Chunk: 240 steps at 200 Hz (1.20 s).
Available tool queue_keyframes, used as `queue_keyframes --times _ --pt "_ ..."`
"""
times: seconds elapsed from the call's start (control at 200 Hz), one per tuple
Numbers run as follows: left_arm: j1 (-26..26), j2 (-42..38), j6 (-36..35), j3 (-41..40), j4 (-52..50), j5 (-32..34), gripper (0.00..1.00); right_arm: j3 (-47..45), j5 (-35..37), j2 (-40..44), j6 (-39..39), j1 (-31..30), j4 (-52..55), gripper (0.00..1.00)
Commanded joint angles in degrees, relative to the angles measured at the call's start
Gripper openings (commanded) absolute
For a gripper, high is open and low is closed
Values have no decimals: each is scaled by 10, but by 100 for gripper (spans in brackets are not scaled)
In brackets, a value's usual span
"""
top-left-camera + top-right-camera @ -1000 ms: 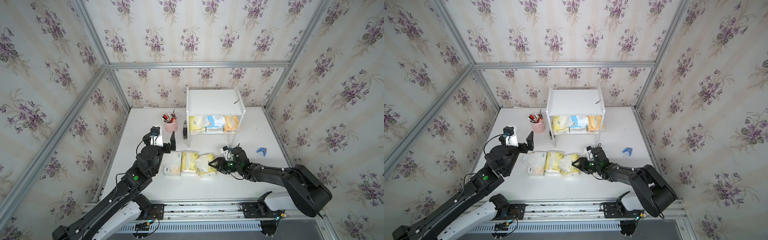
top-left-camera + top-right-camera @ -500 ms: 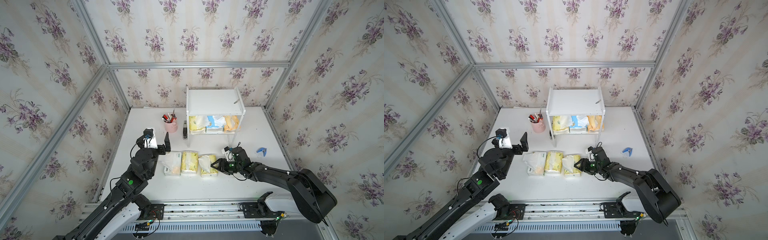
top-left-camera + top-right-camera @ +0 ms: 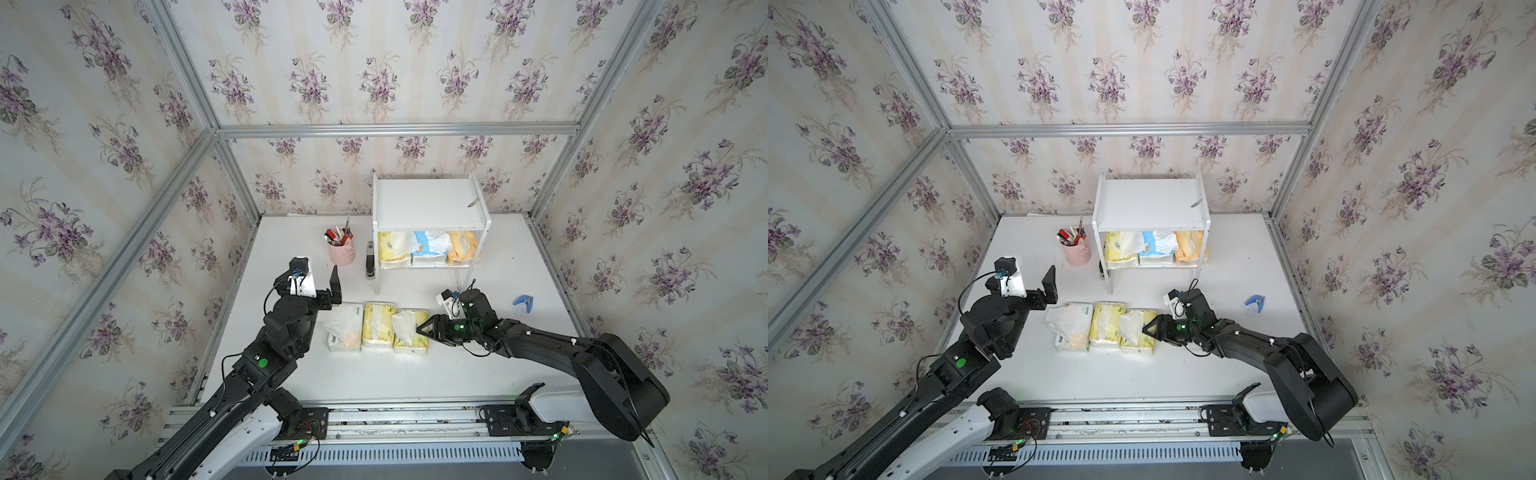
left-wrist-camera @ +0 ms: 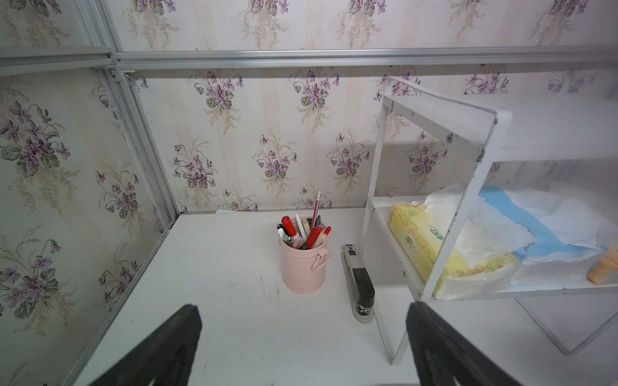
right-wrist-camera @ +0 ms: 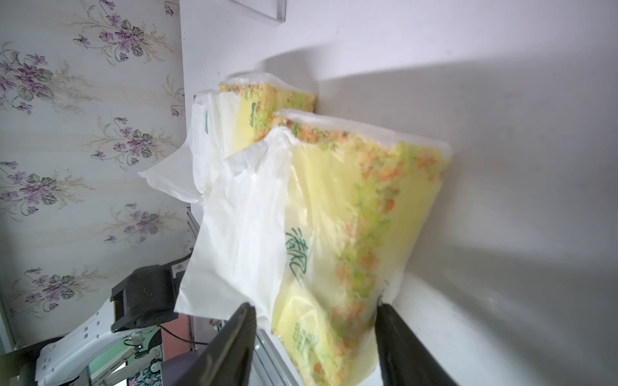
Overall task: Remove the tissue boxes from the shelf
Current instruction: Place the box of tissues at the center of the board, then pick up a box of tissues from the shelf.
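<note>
Shelf: the white shelf (image 3: 428,203) stands at the far side of the table (image 3: 415,374).
Low board, left to right: shelf yellow pack (image 3: 392,249), blue pack (image 3: 430,247), orange pack (image 3: 461,247).
Near row on table: white pack (image 3: 345,328), middle yellow pack (image 3: 378,324), right yellow pack (image 3: 409,332), side by side.
Left gripper (image 4: 302,309): jaws wide apart, holding nothing.
Right gripper (image 3: 421,328): jaws sit around the right yellow pack's end; I cannot tell if they squeeze it.
</note>
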<state>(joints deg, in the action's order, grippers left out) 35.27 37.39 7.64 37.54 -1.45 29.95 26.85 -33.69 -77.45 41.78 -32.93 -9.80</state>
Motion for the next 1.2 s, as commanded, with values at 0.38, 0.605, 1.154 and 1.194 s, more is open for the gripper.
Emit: queue_keyframes --times 0.38,0.605,1.154,1.194 --pt "-25 1 95 -22 -41 -25 99 75 186 113 -185 6 140 60" --pt "-57 24 172 -43 -73 -76 99 41 164 225 -347 5 31 61" --pt "-102 102 194 -50 -83 -213 100 176 260 137 -820 -85 87 62" --pt "-103 105 191 -49 -84 -219 99 190 268 125 -864 -90 102 62"
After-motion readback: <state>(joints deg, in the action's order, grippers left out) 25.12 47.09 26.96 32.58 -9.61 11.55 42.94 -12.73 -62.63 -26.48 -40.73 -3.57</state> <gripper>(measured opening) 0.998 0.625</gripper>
